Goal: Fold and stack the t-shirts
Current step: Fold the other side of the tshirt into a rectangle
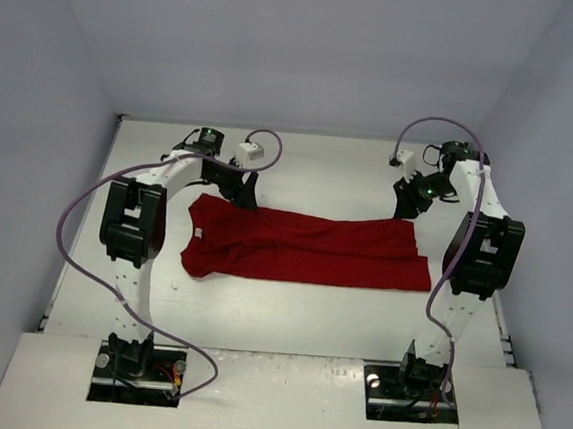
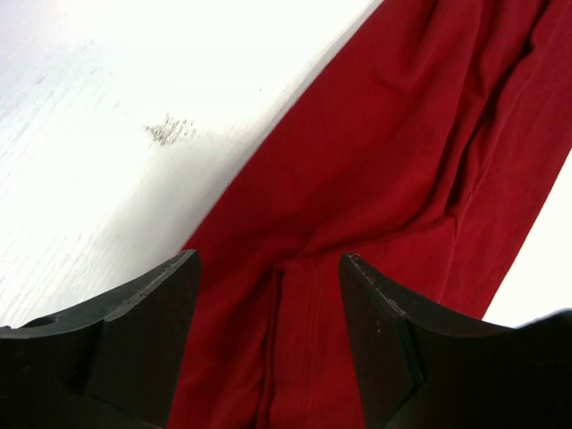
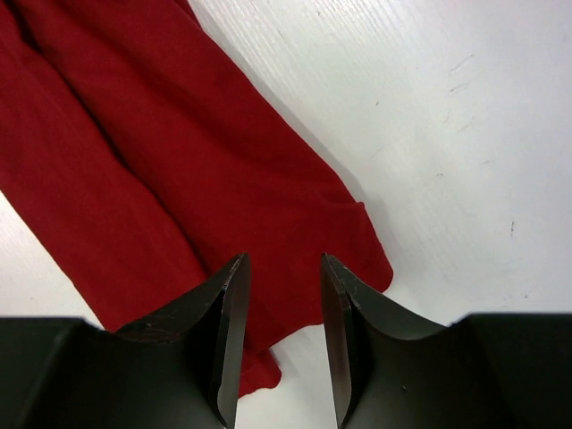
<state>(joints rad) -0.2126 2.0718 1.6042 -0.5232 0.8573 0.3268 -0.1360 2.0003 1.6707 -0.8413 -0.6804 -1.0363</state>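
white table (image 1: 308, 317) carries one dark red t-shirt (image 1: 303, 251), seemingly folded lengthwise, lying flat.

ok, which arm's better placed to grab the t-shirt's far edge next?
Right, probably. The right gripper sits over the hem corner of the dark red t-shirt, jaws narrow and close to a pinch. The left gripper hangs wide open over wrinkled cloth near the collar end.

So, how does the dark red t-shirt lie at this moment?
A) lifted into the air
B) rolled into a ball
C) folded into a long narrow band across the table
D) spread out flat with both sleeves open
C: the t-shirt lies flat on the table as a long narrow band, left to right.
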